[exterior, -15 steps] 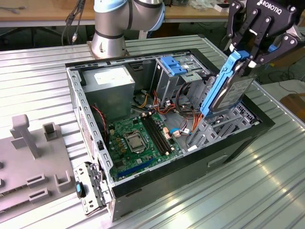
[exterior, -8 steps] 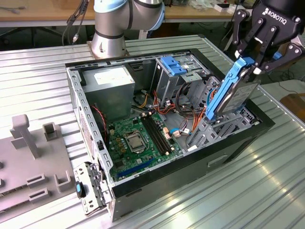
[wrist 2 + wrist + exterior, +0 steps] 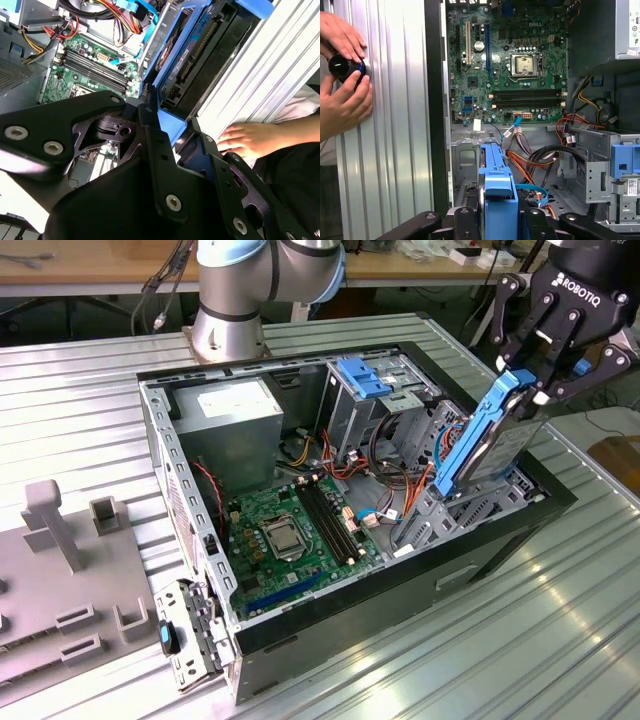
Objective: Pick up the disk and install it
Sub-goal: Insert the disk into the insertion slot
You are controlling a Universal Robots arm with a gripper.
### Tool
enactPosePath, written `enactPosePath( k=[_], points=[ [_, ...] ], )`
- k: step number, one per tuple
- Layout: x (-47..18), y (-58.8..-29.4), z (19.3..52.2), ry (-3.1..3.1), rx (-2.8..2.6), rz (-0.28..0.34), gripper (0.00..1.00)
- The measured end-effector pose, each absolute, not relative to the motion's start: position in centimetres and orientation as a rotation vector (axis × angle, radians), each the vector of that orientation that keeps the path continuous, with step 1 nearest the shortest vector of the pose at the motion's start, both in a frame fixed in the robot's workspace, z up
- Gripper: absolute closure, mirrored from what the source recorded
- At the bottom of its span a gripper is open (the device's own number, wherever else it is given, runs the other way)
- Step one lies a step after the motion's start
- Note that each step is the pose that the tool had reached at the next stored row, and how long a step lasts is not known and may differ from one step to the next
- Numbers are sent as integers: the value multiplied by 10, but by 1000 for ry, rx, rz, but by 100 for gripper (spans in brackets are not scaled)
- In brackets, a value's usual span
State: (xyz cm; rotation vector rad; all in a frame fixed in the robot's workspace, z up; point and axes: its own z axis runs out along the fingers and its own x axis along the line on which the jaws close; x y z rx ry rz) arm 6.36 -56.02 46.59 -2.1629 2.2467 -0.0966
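The disk (image 3: 490, 445), a metal drive framed by bright blue rails, stands on edge and tilted, its lower end dipping into the silver drive bay (image 3: 455, 508) at the exterior view's right end of the open computer case (image 3: 400, 575). My gripper (image 3: 527, 387) is shut on the disk's upper end, black fingers on either side of the blue tab. In the first wrist view the disk (image 3: 497, 187) runs from the gripper (image 3: 497, 222) toward the bay. In the second wrist view the disk (image 3: 187, 60) shows edge-on beyond the gripper (image 3: 167, 127).
Inside the case lie the green motherboard (image 3: 285, 530), a grey power-supply box (image 3: 235, 415) and a drive cage with a blue latch (image 3: 365, 375). Loose cables (image 3: 395, 480) run beside the bay. A person's hands (image 3: 345, 95) hold a black knob (image 3: 342, 66) on the ribbed table beside the case.
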Motion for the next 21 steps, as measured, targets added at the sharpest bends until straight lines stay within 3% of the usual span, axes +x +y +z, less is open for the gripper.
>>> enactPosePath(
  k=[21],
  points=[
    [67, -560, 449, 2257, -2170, -78, 63]
  ],
)
